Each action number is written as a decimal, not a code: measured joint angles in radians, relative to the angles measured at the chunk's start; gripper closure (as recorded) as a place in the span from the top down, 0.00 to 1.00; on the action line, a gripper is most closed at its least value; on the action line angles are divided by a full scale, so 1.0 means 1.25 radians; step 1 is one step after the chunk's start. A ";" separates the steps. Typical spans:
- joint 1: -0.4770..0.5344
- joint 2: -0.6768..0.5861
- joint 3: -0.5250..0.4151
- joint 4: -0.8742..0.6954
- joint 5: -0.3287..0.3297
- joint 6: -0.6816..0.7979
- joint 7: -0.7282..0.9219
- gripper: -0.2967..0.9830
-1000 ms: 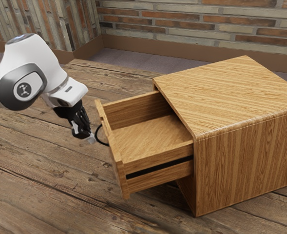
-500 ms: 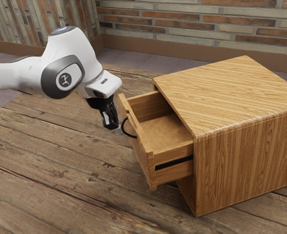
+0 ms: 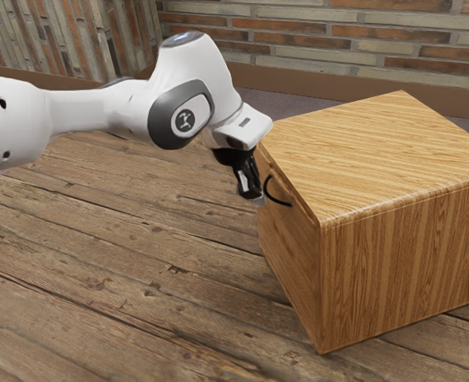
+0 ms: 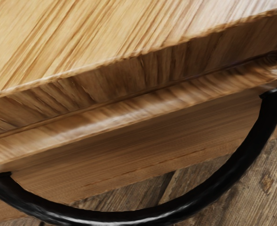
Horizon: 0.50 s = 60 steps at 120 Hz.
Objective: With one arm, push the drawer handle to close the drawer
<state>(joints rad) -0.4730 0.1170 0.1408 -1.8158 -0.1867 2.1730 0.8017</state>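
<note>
Gripper [image 3: 257,199]: just beside the handle, outer side; cannot tell whether spread or closed.
Handle [image 4: 114,217]: cabinetward of the gripper, bowed outward.
Drawer [image 3: 286,235]: looks almost flush with the cabinet [image 3: 401,263].
Push: probably slight, straight inward.

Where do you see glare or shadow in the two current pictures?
Wrist view: pale glare along the black handle's lower curve and on the drawer's upper lip, with the cabinet top brightly lit above. Exterior view: the cabinet top bright, the drawer front more shaded, the black hand dark with little detail.
</note>
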 joint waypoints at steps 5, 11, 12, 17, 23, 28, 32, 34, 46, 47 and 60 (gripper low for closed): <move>-0.002 0.006 0.001 0.005 -0.003 0.000 -0.001 0.15; 0.002 0.006 0.001 0.007 -0.010 -0.001 0.000 0.15; 0.002 0.005 0.001 0.007 -0.011 -0.001 0.000 0.15; -0.004 -0.020 0.007 -0.023 -0.018 -0.003 -0.001 0.15; -0.021 -0.098 0.021 -0.110 -0.024 -0.005 -0.005 0.15; -0.030 -0.183 0.032 -0.187 -0.021 -0.006 -0.011 0.16; -0.017 -0.246 0.036 -0.227 0.000 -0.011 -0.019 0.22; -0.008 -0.269 0.038 -0.238 0.016 -0.017 -0.026 0.25; 0.008 -0.332 0.066 -0.123 0.135 -0.144 -0.112 0.42; 0.009 -0.332 0.068 -0.107 0.143 -0.156 -0.119 0.44; 0.028 -0.266 0.106 0.051 0.210 -0.271 -0.206 0.56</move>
<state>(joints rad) -0.4386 -0.2152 0.2729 -1.7521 0.0759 1.8345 0.5446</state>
